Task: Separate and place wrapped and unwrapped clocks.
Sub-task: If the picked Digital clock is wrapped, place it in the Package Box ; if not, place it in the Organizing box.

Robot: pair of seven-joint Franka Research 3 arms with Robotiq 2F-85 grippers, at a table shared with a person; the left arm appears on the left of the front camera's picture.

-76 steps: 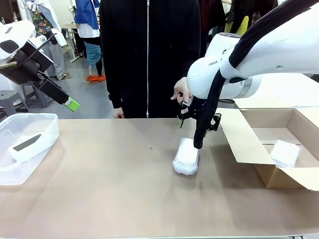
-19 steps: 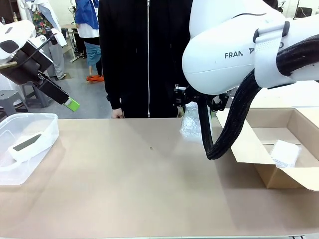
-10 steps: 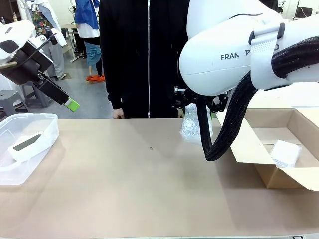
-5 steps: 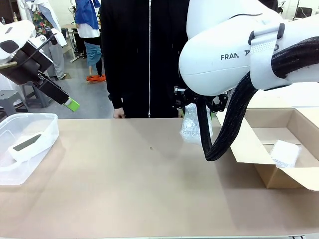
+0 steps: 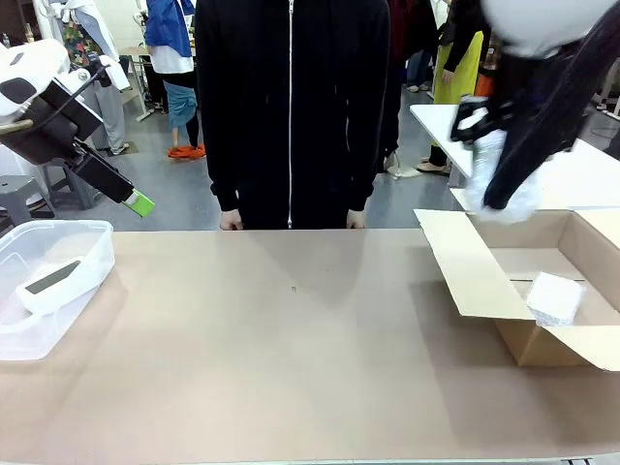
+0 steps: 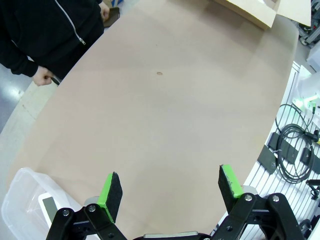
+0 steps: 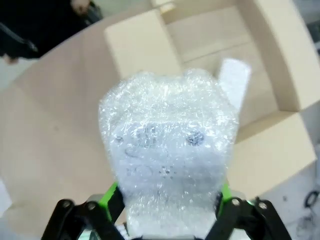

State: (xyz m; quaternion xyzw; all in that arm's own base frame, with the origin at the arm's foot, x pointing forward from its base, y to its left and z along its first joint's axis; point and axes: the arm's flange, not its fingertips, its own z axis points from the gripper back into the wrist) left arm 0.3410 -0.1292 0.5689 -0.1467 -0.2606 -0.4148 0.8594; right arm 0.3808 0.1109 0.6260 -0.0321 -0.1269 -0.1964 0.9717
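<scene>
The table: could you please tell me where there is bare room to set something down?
The table is bare from the tub, which holds the bare clock, across to the box. The box is crowded: one bundle inside, and the right claw holding another bundle above it.

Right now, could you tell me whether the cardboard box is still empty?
No, one wrapped clock already lies inside the cardboard box in the front view.
</scene>
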